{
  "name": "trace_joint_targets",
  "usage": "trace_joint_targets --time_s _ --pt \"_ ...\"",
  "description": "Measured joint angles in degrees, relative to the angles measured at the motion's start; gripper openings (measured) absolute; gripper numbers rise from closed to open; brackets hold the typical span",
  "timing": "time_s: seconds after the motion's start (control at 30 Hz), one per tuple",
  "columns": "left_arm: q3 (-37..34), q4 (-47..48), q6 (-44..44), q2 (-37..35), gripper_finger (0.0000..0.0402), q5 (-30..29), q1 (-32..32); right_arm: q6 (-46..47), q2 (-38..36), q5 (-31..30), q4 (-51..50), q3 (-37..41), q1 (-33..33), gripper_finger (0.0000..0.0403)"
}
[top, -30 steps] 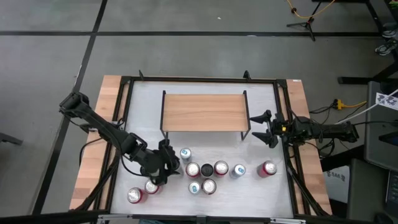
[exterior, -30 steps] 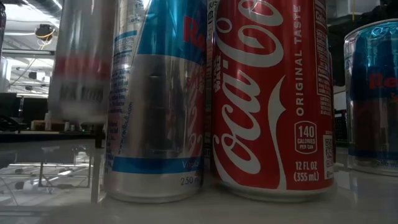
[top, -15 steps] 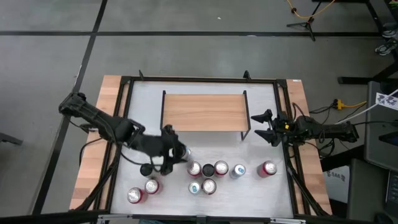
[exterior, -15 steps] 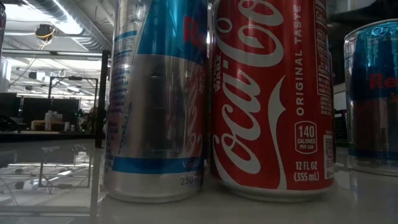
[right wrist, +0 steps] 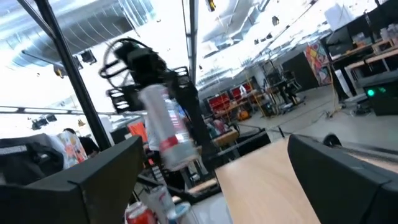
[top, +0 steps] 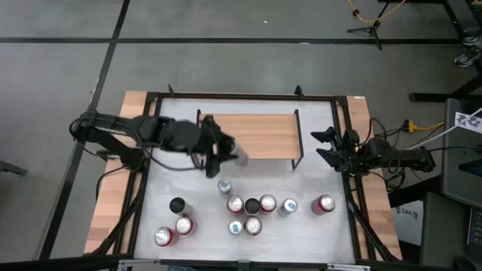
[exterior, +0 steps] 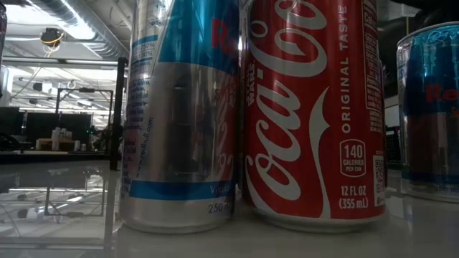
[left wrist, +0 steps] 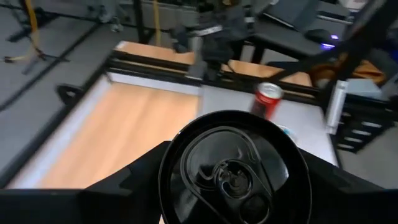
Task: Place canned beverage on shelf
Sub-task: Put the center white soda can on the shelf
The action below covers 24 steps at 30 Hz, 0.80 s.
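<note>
The left gripper (top: 226, 153) clamps a slim silver can (top: 236, 155), seemingly upright, at the shelf's (top: 256, 135) 7 o'clock edge.

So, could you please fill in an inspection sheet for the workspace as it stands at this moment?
Surface: white table top inside a black frame, wood strips along both sides.
Job's things: shelf with nothing standing on its top; silver can held by the left gripper over the shelf's front left edge.
Clutter: cans clustered in front of the shelf, one black-topped can apart.
Grippers: left shut on the can; right gripper open, beside the shelf's right end.
Cables: yellow cable beyond the table's right side.
Surroundings: grey floor, stand legs.
</note>
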State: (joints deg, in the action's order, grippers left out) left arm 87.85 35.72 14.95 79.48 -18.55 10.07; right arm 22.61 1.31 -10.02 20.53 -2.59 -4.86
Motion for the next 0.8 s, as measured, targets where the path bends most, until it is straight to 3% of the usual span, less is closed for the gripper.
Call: trace_joint_targets --time_s 0.23,0.6,0.8 --pt "2.0 4.3 -1.8 0.0 0.0244 3.1 -9.5 -2.5 10.3 -0.5 -0.7 -6.4 0.0 0.0392" --pt "2.0 13.9 -1.3 0.0 0.0244 5.3 -18.9 -11.1 39.8 -9.7 -1.0 -24.2 0.0 0.0392" --pt "1.2 15.3 2.9 0.0 0.0244 7.8 -21.2 -16.8 54.8 -11.0 -1.5 -35.2 0.0 0.0392"
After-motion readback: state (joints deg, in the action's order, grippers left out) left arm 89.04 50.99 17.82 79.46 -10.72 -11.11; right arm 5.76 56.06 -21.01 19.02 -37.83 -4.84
